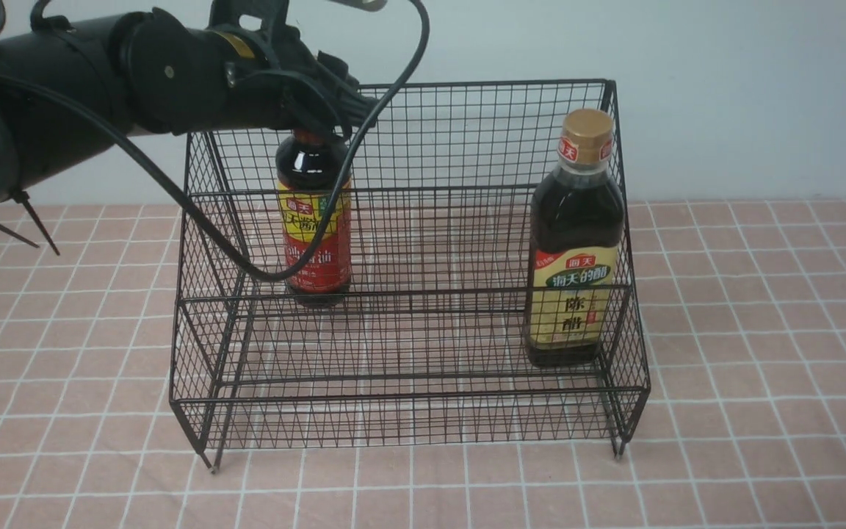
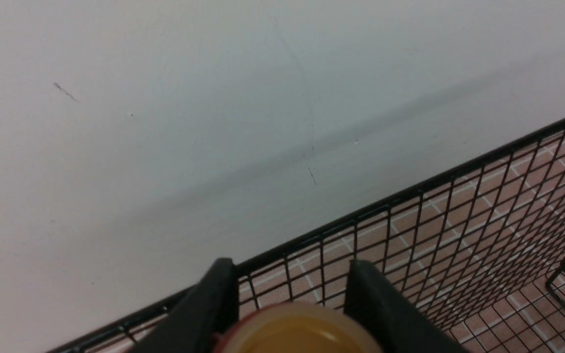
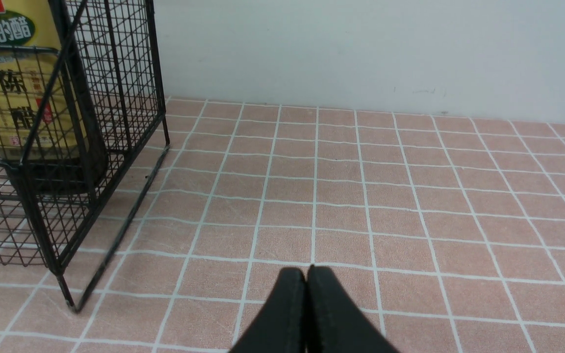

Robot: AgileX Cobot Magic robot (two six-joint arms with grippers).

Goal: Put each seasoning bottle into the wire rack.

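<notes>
Left end effector clamped on the neck of the red-label bottle, which stands upright on the upper tier of the rack, left side. Right end effector pinched together, empty, low over the bench beside the rack. Beige-label bottle on lower tier, right end. Bottles look full, heavy, smooth. A cap grip probably lets them swing; the neck seems safer.
</notes>
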